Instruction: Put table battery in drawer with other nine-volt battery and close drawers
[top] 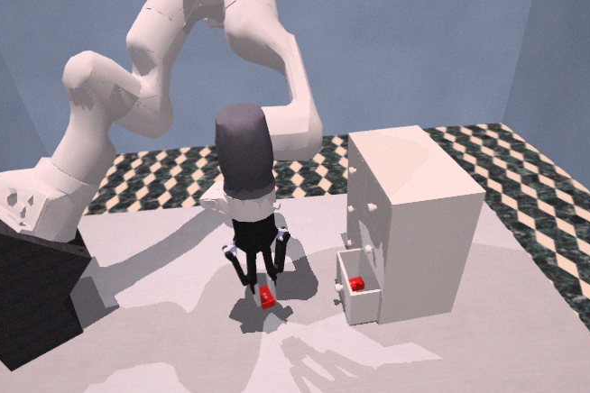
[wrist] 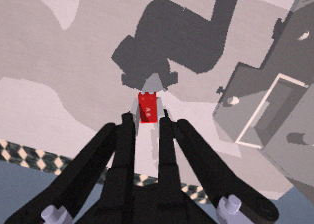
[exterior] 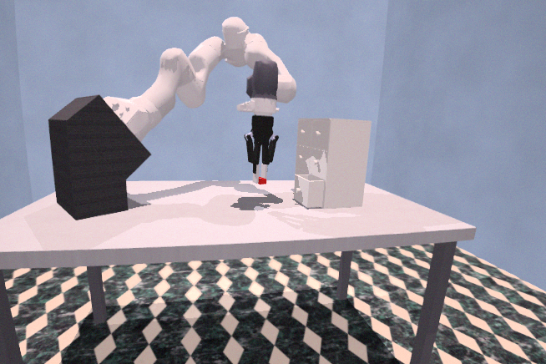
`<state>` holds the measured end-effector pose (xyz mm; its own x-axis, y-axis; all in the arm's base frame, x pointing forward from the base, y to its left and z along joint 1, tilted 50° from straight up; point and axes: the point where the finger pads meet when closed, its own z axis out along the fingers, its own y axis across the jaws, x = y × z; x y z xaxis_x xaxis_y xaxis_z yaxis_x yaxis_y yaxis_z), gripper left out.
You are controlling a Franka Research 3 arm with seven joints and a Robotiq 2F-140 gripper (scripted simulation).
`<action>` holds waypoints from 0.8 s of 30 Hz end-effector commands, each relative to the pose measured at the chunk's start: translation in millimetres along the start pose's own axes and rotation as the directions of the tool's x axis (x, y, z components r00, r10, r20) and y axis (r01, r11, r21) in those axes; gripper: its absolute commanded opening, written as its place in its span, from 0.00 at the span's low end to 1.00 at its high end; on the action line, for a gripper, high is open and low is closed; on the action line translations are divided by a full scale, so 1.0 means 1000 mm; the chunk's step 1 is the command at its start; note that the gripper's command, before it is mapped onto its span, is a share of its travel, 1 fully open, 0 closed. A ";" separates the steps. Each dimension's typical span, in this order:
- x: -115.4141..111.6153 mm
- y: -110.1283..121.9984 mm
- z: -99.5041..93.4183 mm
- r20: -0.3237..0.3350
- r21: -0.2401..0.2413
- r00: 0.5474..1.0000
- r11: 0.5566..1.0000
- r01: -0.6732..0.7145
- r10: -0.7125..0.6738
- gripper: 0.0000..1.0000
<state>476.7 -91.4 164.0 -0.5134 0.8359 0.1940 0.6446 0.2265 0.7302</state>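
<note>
Holds the red battery (top: 266, 298) (exterior: 261, 180) (wrist: 148, 107) between the narrowed fingertips of the gripper (top: 264, 290) (exterior: 260, 175) (wrist: 148, 105), clear above the table (top: 189, 351) (exterior: 222, 252) (wrist: 19, 100). Points downward at the fingers, with light pads against opposite sides of the battery. Hangs outside the open drawer (top: 365, 307) (exterior: 310, 193) (wrist: 258, 109), in front of the chest (top: 432, 259) (exterior: 346, 163) (wrist: 287, 120). In that bottom drawer, near the front, contains the second red battery (top: 356, 283). Carries a round knob (top: 338, 287) (exterior: 298, 189) (wrist: 233, 100) on the drawer front. Above, shows drawer fronts seated in the upright chest. Across the table from the chest, rises as a pale arm (top: 89, 106) (exterior: 166, 81) from a dark block (top: 32, 296) (exterior: 93, 171).
</note>
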 end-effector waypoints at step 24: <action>-0.004 0.016 -0.001 0.011 -0.009 0.841 0.841 0.540 -0.540 0.14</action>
<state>487.4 -89.8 174.8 -0.7405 0.6579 -0.1370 0.3631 0.5633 0.7422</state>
